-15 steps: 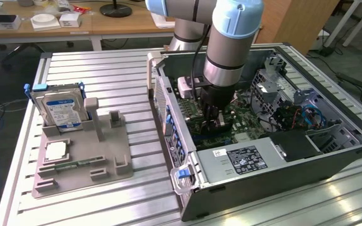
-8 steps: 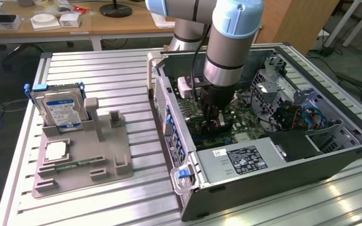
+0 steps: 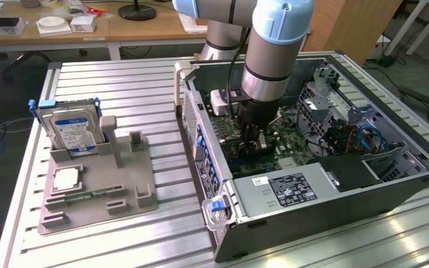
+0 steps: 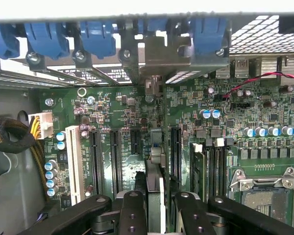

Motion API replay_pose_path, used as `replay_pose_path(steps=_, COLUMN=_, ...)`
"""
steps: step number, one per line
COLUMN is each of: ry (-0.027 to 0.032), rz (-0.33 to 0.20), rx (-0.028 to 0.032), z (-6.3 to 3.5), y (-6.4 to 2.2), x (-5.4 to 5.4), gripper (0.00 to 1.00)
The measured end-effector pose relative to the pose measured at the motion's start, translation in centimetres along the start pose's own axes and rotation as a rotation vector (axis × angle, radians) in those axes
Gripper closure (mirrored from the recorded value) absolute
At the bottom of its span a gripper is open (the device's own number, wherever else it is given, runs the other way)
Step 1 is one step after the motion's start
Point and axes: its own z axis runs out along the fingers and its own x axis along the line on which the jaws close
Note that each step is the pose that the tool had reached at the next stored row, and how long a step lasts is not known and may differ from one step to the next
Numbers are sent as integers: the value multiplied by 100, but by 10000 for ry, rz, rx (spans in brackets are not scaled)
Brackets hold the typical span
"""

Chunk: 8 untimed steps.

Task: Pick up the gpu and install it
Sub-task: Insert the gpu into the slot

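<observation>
My gripper (image 3: 258,146) reaches down into the open computer case (image 3: 363,206), low over the green motherboard (image 4: 112,112). In the wrist view the gpu (image 4: 155,183) shows edge-on as a thin card between my black fingers (image 4: 133,210). The gripper (image 4: 157,218) is shut on it. The card runs toward the case's rear wall, where its silver bracket (image 4: 159,61) sits among the blue slot clips (image 4: 95,36). Its lower edge lies along the board between two long black expansion slots (image 4: 95,161). Whether the card is seated in a slot is hidden by the card itself.
A grey fixture (image 3: 125,190) stands at the exterior view's left, holding an upright hard drive (image 3: 71,131), a processor chip (image 3: 67,178) and a memory stick (image 3: 87,196). The power supply (image 3: 285,190) fills the case's near end. Drive cages and cables (image 3: 363,139) crowd its right side.
</observation>
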Motion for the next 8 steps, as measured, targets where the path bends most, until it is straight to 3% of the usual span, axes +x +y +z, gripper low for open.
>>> replay_pose_path(steps=8, ry=-2, rz=1, rx=1, z=1, y=0, x=0, gripper=73)
